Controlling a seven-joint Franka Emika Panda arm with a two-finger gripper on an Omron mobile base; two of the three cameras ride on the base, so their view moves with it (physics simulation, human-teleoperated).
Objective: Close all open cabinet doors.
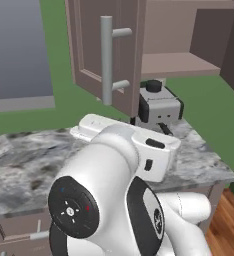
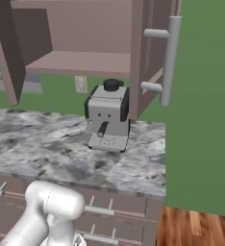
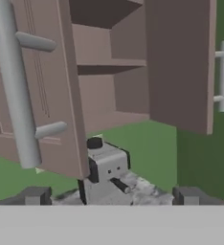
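Claw spread and empty in front of an upper cabinet with both doors open.

In the hand view the claw (image 3: 112,196) shows its two dark tips at the lower left and lower right of the frame, far apart and with nothing between them. Just beyond it, at the left of the frame, is the near cabinet door (image 3: 42,91) with its long silver handle (image 3: 13,81), swung out toward the camera. The far cabinet door (image 3: 181,62) stands open at the upper right, and the bare shelf (image 3: 111,62) is between them. Probably the claw looks at the near door because this one must be pushed shut first. Under the shelf a grey coffee machine (image 3: 106,174) stands on the marble worktop (image 2: 47,144), below the path of the doors.
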